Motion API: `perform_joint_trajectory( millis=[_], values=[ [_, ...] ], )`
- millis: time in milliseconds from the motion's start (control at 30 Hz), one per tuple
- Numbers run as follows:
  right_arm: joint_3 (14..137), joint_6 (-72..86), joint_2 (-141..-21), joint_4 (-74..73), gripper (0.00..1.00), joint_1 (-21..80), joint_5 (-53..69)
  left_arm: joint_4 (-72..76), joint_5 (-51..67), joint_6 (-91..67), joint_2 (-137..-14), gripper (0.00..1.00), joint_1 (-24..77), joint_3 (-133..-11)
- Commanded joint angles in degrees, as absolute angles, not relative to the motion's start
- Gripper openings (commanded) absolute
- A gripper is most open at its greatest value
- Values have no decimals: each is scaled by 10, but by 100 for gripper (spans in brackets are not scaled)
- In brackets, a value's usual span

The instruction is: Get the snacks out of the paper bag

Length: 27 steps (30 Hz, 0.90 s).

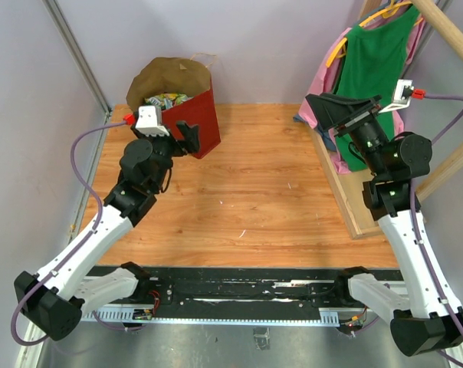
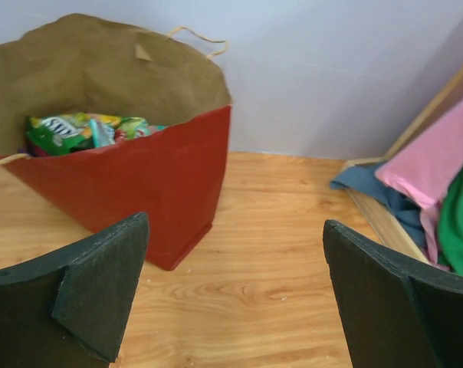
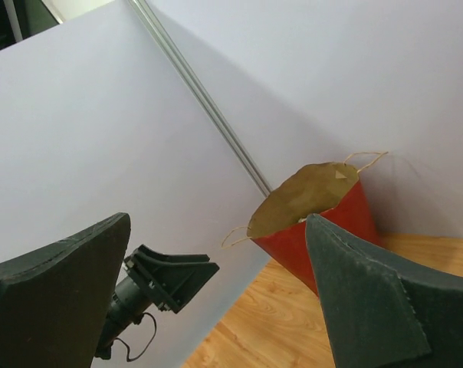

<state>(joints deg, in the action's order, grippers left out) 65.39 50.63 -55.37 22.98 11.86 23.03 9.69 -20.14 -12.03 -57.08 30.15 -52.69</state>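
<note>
Two pincers stand with their jaws spread wide and nothing between them. The left gripper (image 1: pixel 187 135) hovers well above the table (image 1: pixel 254 192), just beside the near red wall of the paper bag (image 1: pixel 201 115). The right gripper (image 1: pixel 345 111) hangs well apart at the right side, next to the hanging garments (image 1: pixel 377 61), and points across toward the bag.

The step in hand looks like the first reach into the bag, which stands at the far-left corner with its mouth open. The snacks (image 1: pixel 166 99) lie inside it, their tops just below the near rim. To do this well, the left gripper should probably lift above that rim and come down through the mouth. Pushing on the red wall would likely slide or tip so light a bag. The topmost green-yellow packet is the natural first pick. A pinch across an edge seam seems safer than one on the glossy face, which may slip. The right gripper could steady the far rim if the bag shifts.

Much is hidden. Only the top layer of packets shows, so their number and the depth below cannot be told. No blue chip bag is visible. The right wrist view shows only the brown lining. The near loop handle is cut off at the left edge of the left wrist view.
</note>
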Motion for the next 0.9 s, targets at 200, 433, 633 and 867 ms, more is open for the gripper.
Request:
perform_joint_trajectory(
  millis=[200, 433, 633, 867],
  values=[
    [630, 609, -555, 331, 98, 124, 211, -43, -181, -256, -646, 100, 157, -646],
    [608, 722, -600, 440, 99, 105, 227, -55, 25, -373, -773, 100, 18, -705],
    [619, 700, -614, 480, 98, 108, 243, -36, 41, -396, -863, 100, 17, -745],
    [603, 657, -600, 465, 98, 112, 222, -15, 45, -430, -928, 100, 17, -780]
  ],
)
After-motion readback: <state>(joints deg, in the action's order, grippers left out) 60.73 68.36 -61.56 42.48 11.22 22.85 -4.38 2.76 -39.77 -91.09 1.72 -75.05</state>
